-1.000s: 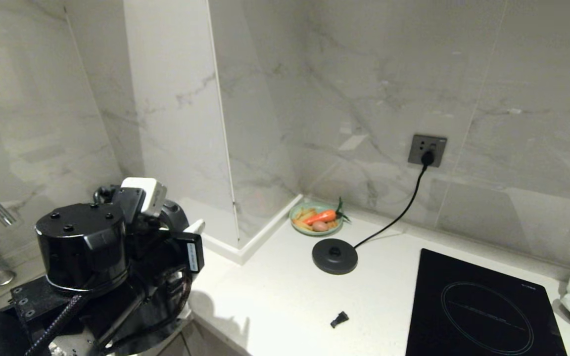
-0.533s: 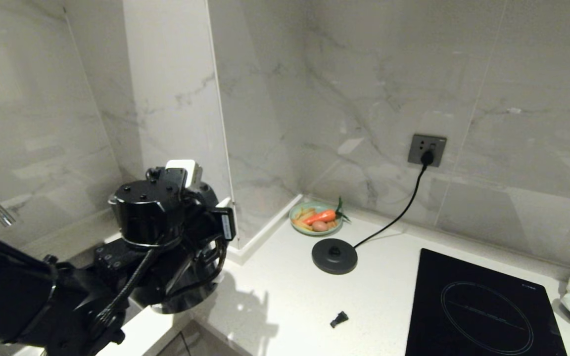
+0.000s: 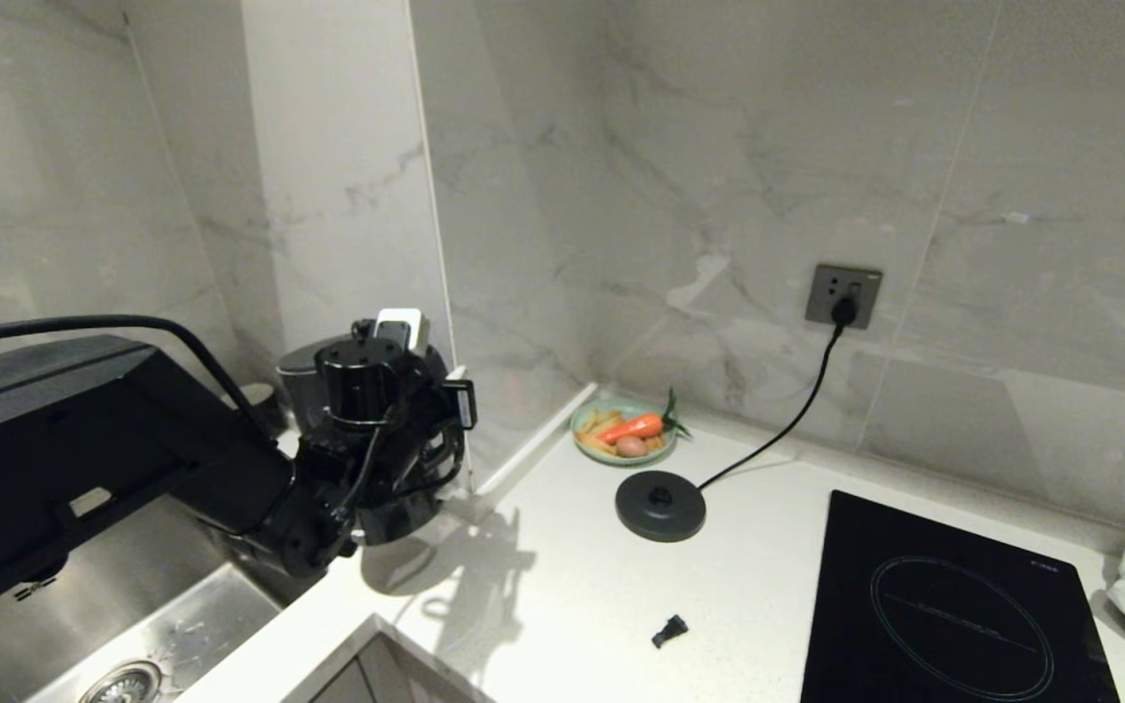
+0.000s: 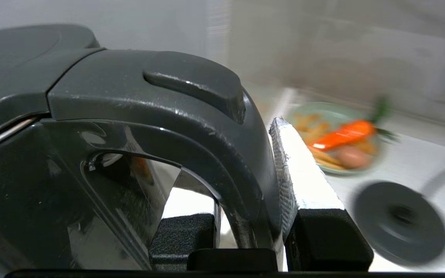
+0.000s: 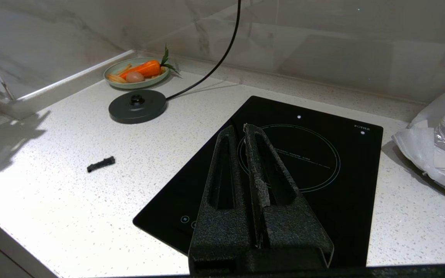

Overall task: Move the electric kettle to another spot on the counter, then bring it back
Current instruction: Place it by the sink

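Gripping the electric kettle (image 3: 328,376) by its handle, the left gripper (image 4: 259,231) holds it near the sink (image 3: 162,605), off its base (image 3: 660,505); return judged pending.

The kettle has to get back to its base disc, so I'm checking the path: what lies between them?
Only bare counter lies between the kettle and the base disc, as the head view shows.

A home kitchen: marble-tiled walls, a steel sink (image 3: 133,596), a black induction hob (image 3: 953,605) set into the speckled white tabletop (image 3: 562,596), and a wall socket (image 3: 844,295).
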### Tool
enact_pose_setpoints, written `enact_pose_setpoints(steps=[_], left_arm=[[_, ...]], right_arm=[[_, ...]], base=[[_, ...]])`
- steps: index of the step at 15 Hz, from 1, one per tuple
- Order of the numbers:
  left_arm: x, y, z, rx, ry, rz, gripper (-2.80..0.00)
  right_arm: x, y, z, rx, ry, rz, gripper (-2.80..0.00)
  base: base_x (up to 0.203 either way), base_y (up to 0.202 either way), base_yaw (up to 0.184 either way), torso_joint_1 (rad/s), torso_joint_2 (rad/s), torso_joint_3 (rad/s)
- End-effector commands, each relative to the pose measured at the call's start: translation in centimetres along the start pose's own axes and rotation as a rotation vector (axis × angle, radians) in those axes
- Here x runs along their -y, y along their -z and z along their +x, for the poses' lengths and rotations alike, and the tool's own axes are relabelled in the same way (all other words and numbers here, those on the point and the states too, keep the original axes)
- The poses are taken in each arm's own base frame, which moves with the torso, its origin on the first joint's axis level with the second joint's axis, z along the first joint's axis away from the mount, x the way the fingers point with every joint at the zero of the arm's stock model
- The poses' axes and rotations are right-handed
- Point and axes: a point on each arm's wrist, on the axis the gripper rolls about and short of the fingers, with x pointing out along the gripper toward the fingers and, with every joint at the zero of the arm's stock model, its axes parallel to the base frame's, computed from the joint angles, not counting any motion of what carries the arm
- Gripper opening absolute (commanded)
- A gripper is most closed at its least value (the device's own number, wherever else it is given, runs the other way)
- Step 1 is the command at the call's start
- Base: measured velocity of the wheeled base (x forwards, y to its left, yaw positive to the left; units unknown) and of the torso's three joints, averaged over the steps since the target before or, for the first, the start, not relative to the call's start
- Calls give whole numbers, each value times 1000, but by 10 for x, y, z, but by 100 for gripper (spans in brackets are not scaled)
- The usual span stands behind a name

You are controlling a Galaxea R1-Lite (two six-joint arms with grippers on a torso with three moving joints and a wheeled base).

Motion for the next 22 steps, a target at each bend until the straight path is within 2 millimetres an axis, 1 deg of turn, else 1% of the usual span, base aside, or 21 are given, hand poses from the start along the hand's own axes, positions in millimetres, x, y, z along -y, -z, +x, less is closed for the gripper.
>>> enact_pose_setpoints(steps=[1,4,7,9,11,17,22], left_arm=[[-17,23,20,-40,-33,6,-280],[-25,41,34,-69,-19,8,-280],[-36,62,58,-79,-44,16,-280],[-43,69,63,-82,-38,15,-280],[-45,75,61,-77,-41,14,-280],[-51,95,43,-113,-48,20,-280],[-54,105,32,-118,-49,23,-280]], right_arm=[[0,0,0,0,-1,-1,-280],[0,0,0,0,-1,0,-280],[0,0,0,0,-1,-1,-280],[0,0,0,0,-1,-1,-280],[0,0,0,1,-1,-3,-280],[0,0,0,1,-2,-4,-280],[0,0,0,1,-2,-4,-280]], base=[[0,0,0,0,0,0],[0,0,0,0,0,0],[0,0,0,0,0,0],[0,0,0,0,0,0],[0,0,0,0,0,0],[0,0,0,0,0,0],[0,0,0,0,0,0]])
